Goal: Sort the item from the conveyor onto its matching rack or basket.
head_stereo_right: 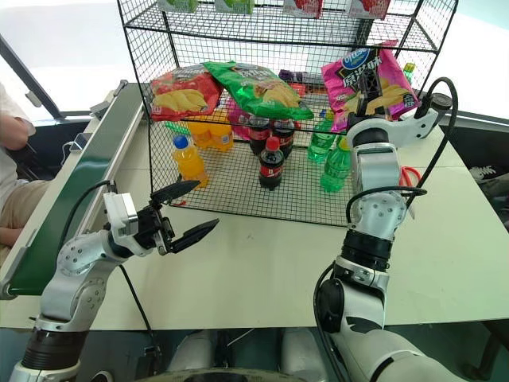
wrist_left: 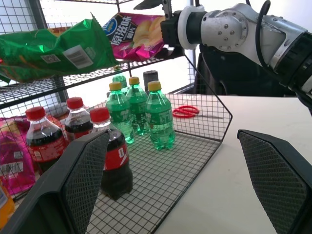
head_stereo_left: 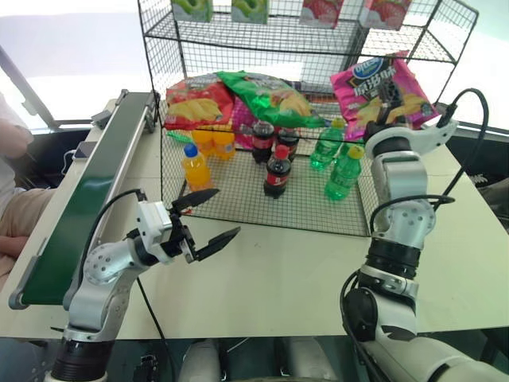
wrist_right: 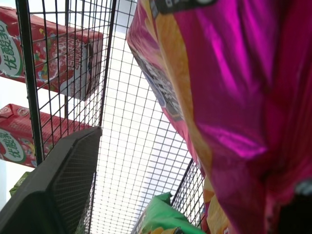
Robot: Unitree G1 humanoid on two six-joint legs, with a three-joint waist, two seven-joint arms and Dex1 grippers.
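Crinkly magenta snack bag (head_stereo_left: 380, 89) on the black wire-mesh rack (head_stereo_left: 318, 32) middle tier, right claw (head_stereo_left: 391, 94) released against it, left claw (head_stereo_left: 205, 220) released above the white surface (head_stereo_left: 262, 270).

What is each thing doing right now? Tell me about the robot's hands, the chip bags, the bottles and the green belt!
Left hand: open, holding nothing, above the table.
Right hand: up at the pink chip bag; open, holding nothing.
Pink chip bag: on the rack's middle shelf, tilted up.
Red chip bag: lying on that shelf.
Green chip bag: lying on that shelf.
Bottles: standing upright, caps on.
Green belt: nothing on it.
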